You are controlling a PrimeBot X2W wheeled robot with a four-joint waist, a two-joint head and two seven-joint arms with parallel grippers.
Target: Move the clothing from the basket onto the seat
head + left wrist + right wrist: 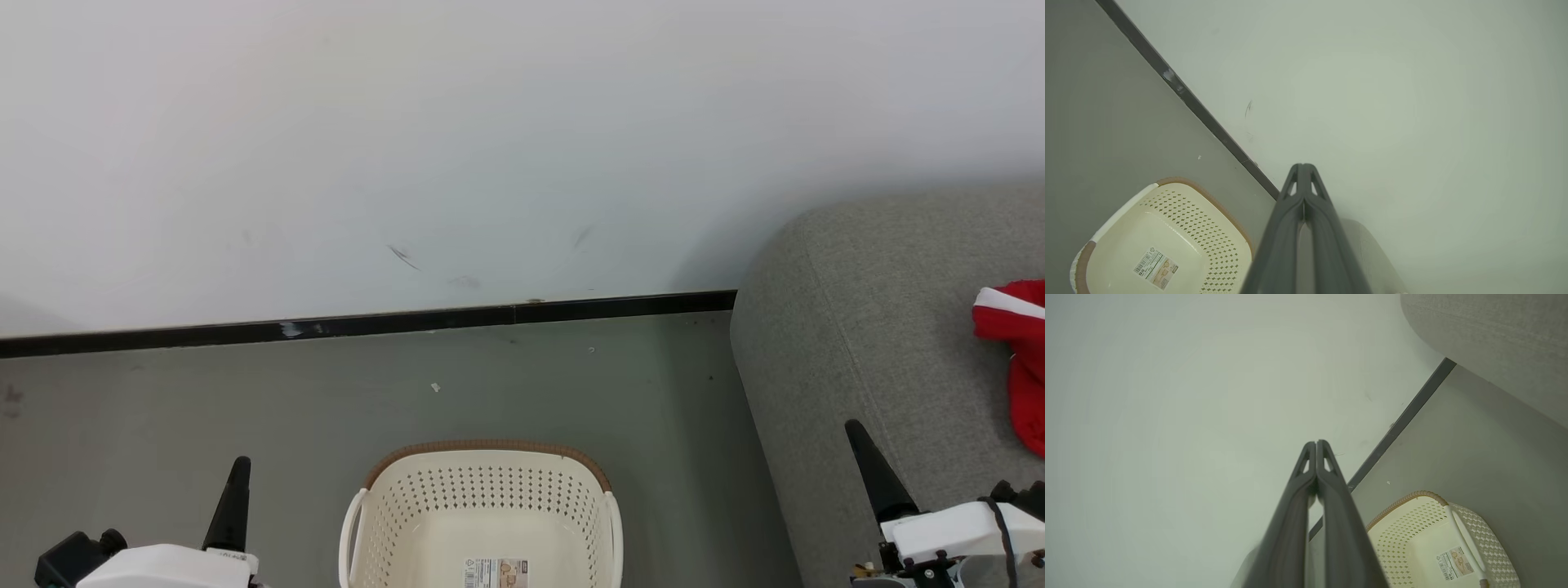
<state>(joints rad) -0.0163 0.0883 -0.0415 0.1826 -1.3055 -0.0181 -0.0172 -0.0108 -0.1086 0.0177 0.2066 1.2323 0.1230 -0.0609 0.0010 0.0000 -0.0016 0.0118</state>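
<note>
Basket empty, clothing on the seat: the job looks finished.
The basket [482, 490], near centre, shows a bare bottom, and the red clothing [1016, 359] lies on the seat [857, 327] at right. The left gripper [238, 482] and right gripper [865, 457] are pressed together and hold nothing. Probably nothing is left to fetch.

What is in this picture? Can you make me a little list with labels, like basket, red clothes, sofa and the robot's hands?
basket: on the grey floor, just a label sticker inside
clothing: red with a white stripe, lying on the seat
seat: grey sofa, right of the basket
left hand: shut, holding nothing, left of the basket
right hand: shut, holding nothing, by the seat
wall: white, black strip along the bottom
</note>
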